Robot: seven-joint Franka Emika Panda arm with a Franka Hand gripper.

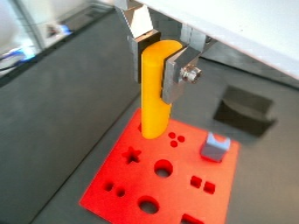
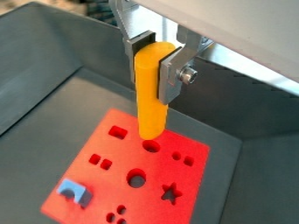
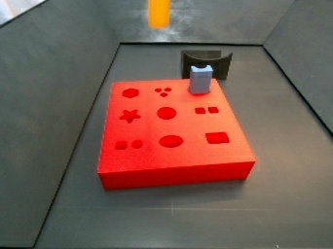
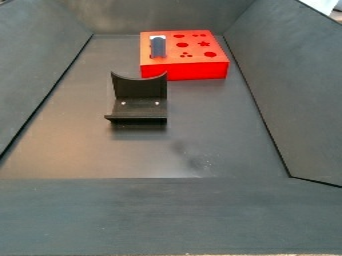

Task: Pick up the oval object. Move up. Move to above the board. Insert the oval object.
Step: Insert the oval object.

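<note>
My gripper (image 1: 160,74) is shut on the oval object (image 1: 156,92), a tall yellow-orange peg that hangs upright between the silver fingers; both wrist views show it (image 2: 152,92). It is held high above the red board (image 1: 122,182), which lies below in both wrist views (image 2: 114,178). In a side view the peg (image 3: 159,12) shows at the upper edge, beyond the board's (image 3: 143,128) far side, and the gripper is cut off. The board's oval cutout (image 3: 170,141) is open. The other side view shows the board (image 4: 201,66) far off, with no gripper in view.
A grey-blue block (image 1: 215,147) stands in a cutout at one corner of the board (image 3: 201,78). A dark grey curved stand (image 4: 136,98) sits on the floor beside the board (image 3: 208,58). Sloping dark walls enclose the floor.
</note>
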